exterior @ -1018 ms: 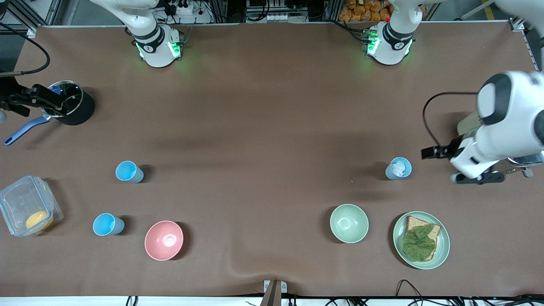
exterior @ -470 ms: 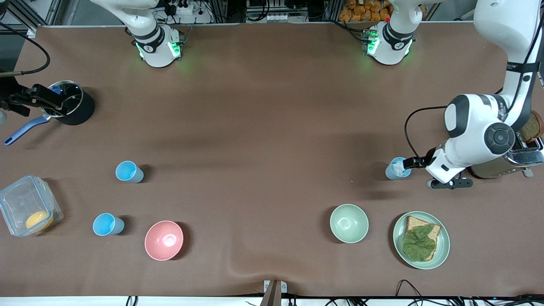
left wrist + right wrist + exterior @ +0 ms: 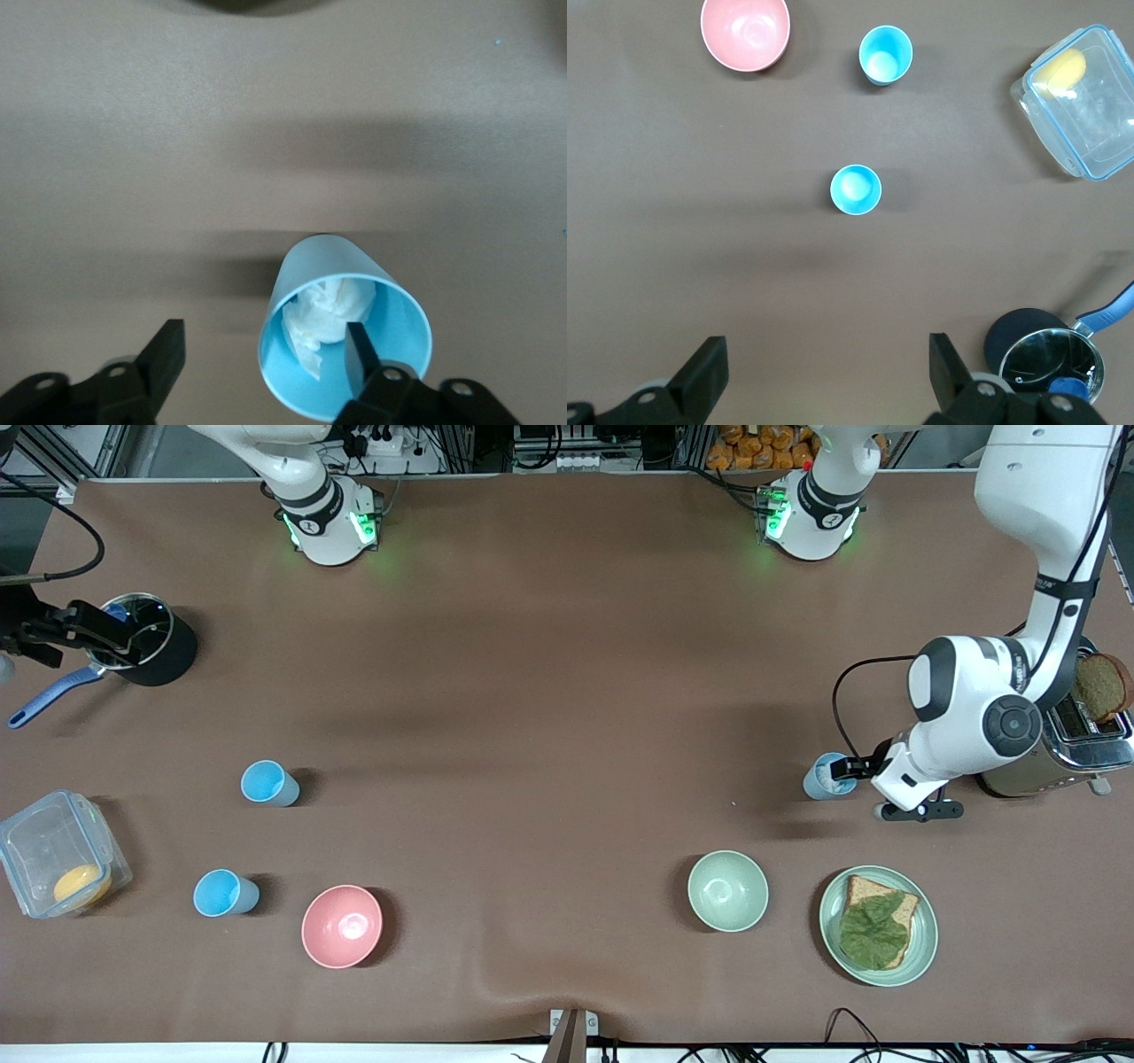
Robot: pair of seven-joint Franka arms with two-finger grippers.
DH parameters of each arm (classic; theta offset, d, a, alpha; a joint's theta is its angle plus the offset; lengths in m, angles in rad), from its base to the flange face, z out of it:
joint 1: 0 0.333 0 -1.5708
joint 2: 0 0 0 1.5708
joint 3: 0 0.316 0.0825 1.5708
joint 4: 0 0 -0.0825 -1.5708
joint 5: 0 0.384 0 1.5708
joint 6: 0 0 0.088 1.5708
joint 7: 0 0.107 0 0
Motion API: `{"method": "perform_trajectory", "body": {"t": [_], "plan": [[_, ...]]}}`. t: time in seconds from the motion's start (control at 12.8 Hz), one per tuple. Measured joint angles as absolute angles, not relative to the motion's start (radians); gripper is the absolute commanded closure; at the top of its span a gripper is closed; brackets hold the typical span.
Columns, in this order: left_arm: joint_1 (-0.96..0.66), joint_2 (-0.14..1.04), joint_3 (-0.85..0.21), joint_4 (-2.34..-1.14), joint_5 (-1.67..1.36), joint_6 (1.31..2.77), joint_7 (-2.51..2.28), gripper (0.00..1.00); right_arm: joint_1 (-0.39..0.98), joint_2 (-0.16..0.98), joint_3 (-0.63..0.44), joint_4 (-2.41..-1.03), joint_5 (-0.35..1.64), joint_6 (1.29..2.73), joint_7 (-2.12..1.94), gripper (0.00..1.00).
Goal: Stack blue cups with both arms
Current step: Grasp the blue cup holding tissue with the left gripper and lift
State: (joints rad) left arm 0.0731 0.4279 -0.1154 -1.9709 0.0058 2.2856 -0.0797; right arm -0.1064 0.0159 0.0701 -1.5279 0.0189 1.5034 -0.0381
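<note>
Two bright sky-blue cups stand toward the right arm's end: one (image 3: 264, 783) farther from the front camera, one (image 3: 221, 893) nearer, beside the pink bowl. Both show in the right wrist view, the first cup (image 3: 856, 189) and the second cup (image 3: 885, 54). A duller blue cup (image 3: 826, 778) with crumpled white paper inside stands toward the left arm's end. My left gripper (image 3: 852, 767) is open at this cup (image 3: 345, 354): one finger (image 3: 357, 352) is inside the rim, the other (image 3: 165, 354) outside. My right gripper (image 3: 828, 367) is open and empty, waiting high up by the pot (image 3: 84, 631).
A pale green bowl (image 3: 727, 890) and a plate (image 3: 921, 948) with toast and lettuce lie nearer the front camera than the paper-filled cup. A toaster (image 3: 1076, 748) stands beside the left arm. A pink bowl (image 3: 342, 926), a clear lidded container (image 3: 58, 865) and a black pot (image 3: 151, 646) are at the right arm's end.
The left arm has come down toward the paper-filled cup, and its gripper now straddles the cup's rim. The right arm has not moved.
</note>
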Motion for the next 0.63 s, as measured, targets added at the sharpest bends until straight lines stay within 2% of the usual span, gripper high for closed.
{"method": "perform_trajectory", "body": {"t": [0.08, 0.24, 0.63], "plan": [[0.073, 0.437, -0.115, -1.972, 0.006, 2.295, -0.080, 0.51, -0.106, 0.016, 0.070, -1.528, 0.019, 1.503, -0.038, 0.00], [0.073, 0.449, -0.115, -1.974, 0.006, 2.309, -0.080, 0.98, -0.106, 0.016, 0.070, -1.528, 0.019, 1.503, -0.038, 0.00], [0.072, 0.450, -0.119, -1.973, 0.006, 2.318, -0.080, 1.00, -0.106, 0.016, 0.070, -1.528, 0.019, 1.502, -0.038, 0.00]]}}
